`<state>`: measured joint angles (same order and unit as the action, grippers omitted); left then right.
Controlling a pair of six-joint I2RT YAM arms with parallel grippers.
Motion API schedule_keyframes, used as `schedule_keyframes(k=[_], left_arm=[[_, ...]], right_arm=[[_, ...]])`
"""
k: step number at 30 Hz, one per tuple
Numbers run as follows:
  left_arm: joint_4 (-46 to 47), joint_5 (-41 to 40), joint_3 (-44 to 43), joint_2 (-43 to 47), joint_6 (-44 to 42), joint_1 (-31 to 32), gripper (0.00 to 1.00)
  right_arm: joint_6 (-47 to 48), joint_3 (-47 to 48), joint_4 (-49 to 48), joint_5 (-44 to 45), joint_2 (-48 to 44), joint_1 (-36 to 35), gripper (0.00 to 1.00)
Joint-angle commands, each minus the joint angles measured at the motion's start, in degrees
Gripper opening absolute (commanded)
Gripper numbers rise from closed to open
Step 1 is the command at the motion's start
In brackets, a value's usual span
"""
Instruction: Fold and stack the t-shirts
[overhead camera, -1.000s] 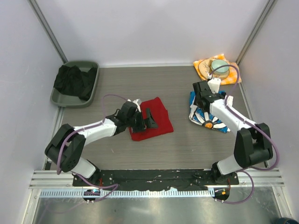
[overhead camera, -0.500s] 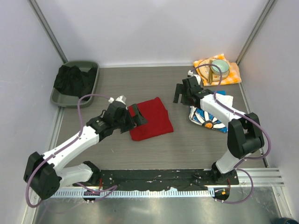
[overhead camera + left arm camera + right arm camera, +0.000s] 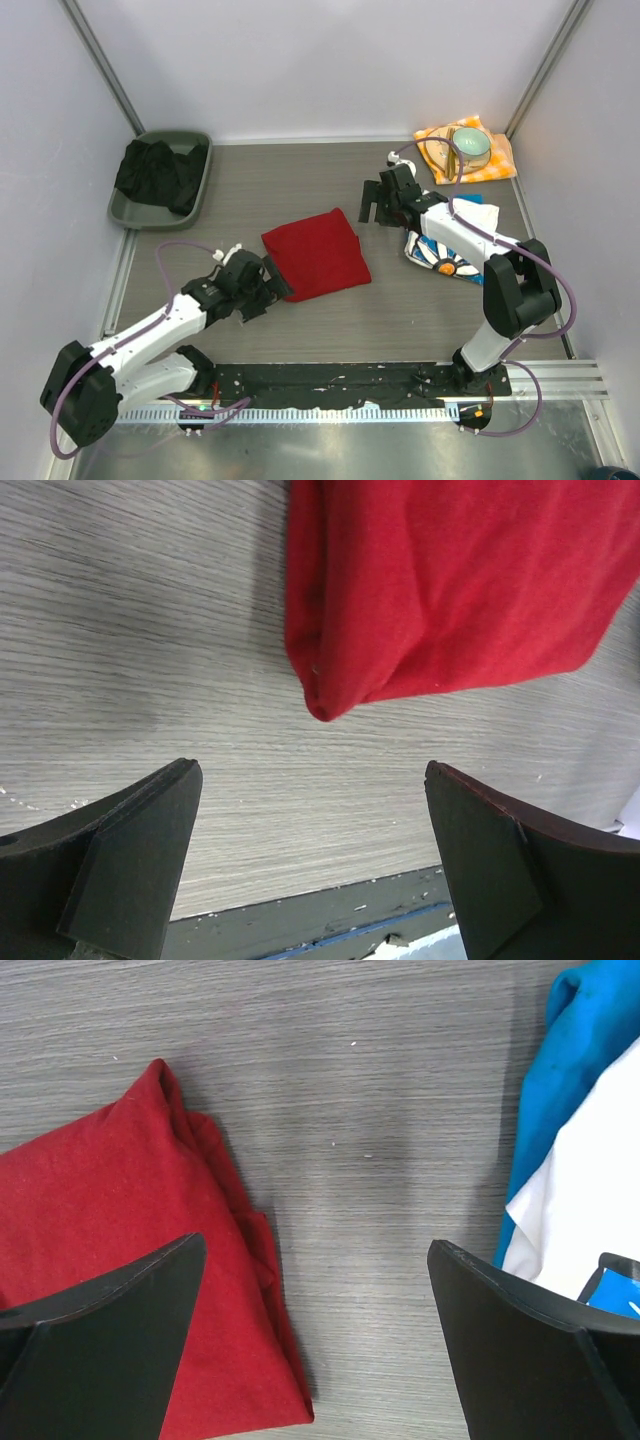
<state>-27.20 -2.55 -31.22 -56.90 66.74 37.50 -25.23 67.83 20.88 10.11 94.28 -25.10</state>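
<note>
Left gripper, spread and empty, has backed off the red t-shirt; right gripper also spread.

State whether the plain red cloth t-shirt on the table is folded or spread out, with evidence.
Folded: the plain red cloth t-shirt lies as a compact rectangle, no sleeves showing, with doubled layers at its edge.

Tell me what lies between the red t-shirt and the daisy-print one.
Only bare table lies between the red t-shirt and the daisy-print t-shirt; the right wrist view shows it best.
</note>
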Motion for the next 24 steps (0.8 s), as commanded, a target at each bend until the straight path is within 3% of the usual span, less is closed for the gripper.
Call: schedule_keyframes(k=[1, 13, 24], left_arm=[[3.8, -2.1, 0.7, -3.1, 2.2, 0.2, 0.98], [11.9, -2.9, -0.2, -13.6, 2.3, 0.2, 0.97], [15.2, -4.6, 0.2, -19.9, 3.0, 0.1, 0.88]], right_arm=[[0.4, 1.5, -2.2, -0.4, 0.1, -0.6, 1.0], [1.2, 0.1, -2.3, 1.0, 0.2, -0.5, 1.0], [1.1, -0.2, -2.1, 1.6, 0.5, -0.6, 1.0]])
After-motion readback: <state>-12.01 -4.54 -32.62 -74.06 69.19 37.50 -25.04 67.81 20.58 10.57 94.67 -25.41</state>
